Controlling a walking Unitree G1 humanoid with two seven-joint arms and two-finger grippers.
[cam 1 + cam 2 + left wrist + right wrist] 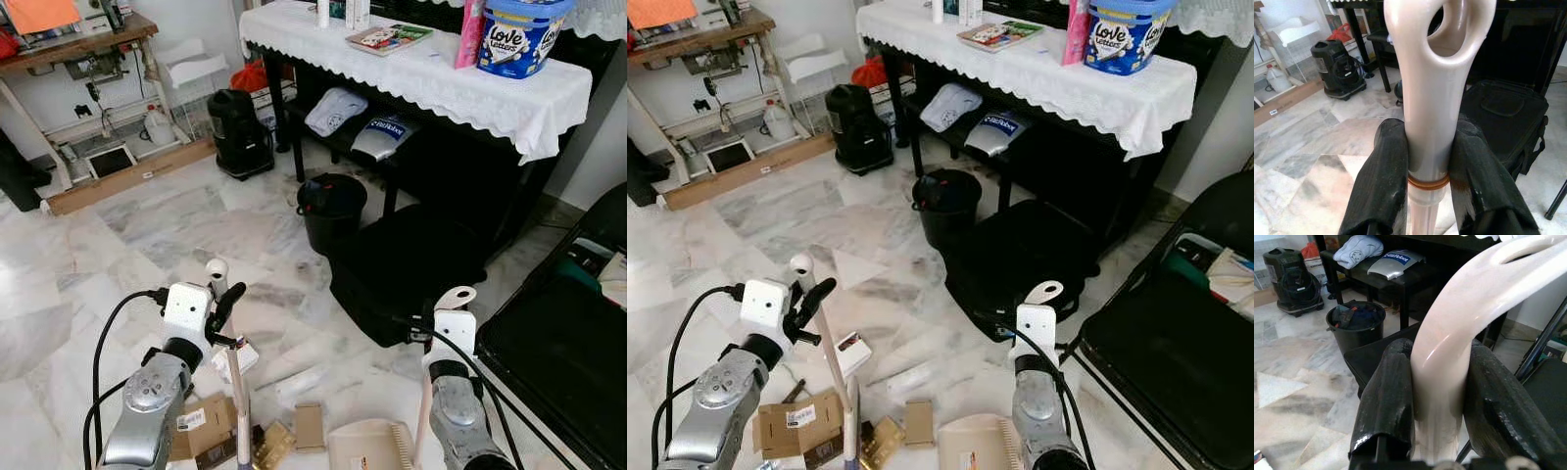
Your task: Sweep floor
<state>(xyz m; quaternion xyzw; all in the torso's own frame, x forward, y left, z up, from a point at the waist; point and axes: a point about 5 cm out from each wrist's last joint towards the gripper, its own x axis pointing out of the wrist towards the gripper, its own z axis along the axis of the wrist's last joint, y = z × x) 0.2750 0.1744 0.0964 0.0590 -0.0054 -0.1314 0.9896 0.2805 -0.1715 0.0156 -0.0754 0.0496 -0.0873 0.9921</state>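
Note:
My left gripper [229, 300] is shut on the cream broom handle [236, 384], just below its looped top; the wrist view shows both black fingers [1382, 171] clamped on the handle [1435, 73]. The broom stands nearly upright over the marble floor. Just as firmly, my right gripper [1440, 362] is shut on the curved cream dustpan handle [1464, 308]. The dustpan [367, 446] rests on the floor between the arms. Litter lies by the broom: cardboard pieces [201, 423], a small brown box [310, 425], a gold wrapper [275, 446] and a white carton [852, 351].
A black bin [331, 208] and a black bag [402, 269] stand ahead, before a white-clothed table [441, 83]. A black chair [563, 362] is close on the right. A black appliance [240, 132] and a sewing table [78, 44] are far left. Open marble floor lies left.

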